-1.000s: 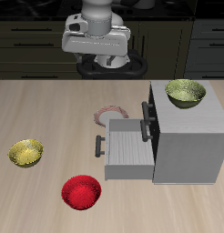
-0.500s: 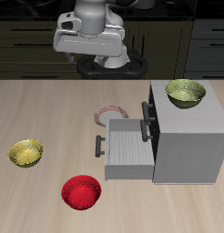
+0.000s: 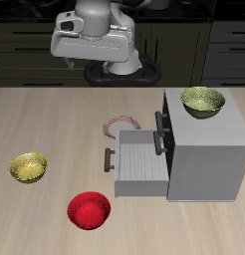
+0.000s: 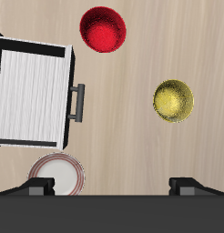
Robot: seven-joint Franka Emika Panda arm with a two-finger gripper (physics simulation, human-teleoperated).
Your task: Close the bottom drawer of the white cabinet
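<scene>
The white cabinet (image 3: 206, 149) stands on the table with a yellow-green bowl (image 3: 202, 101) on its top. Its bottom drawer (image 3: 142, 164) is pulled out, and the dark bar handle (image 3: 109, 159) faces the middle of the table. The two upper drawer fronts are shut. My gripper (image 3: 95, 52) hangs high above the table's back, well away from the drawer. In the wrist view the open drawer tray (image 4: 32, 96) and its handle (image 4: 80, 102) show below me. The gripper (image 4: 112, 187) is open and empty, with its fingertips (image 4: 36, 186) wide apart.
A red bowl (image 3: 90, 210) sits near the table's front edge, before the drawer. A yellow bowl (image 3: 28, 167) sits farther out to the side. A pale round plate (image 3: 120, 126) lies behind the drawer handle. All three show in the wrist view: red bowl (image 4: 103, 27), yellow bowl (image 4: 172, 100), plate (image 4: 57, 175).
My gripper has drifted sideways, away from the cabinet's side, and slightly upward. The drawer, bowls and plate have not moved.
</scene>
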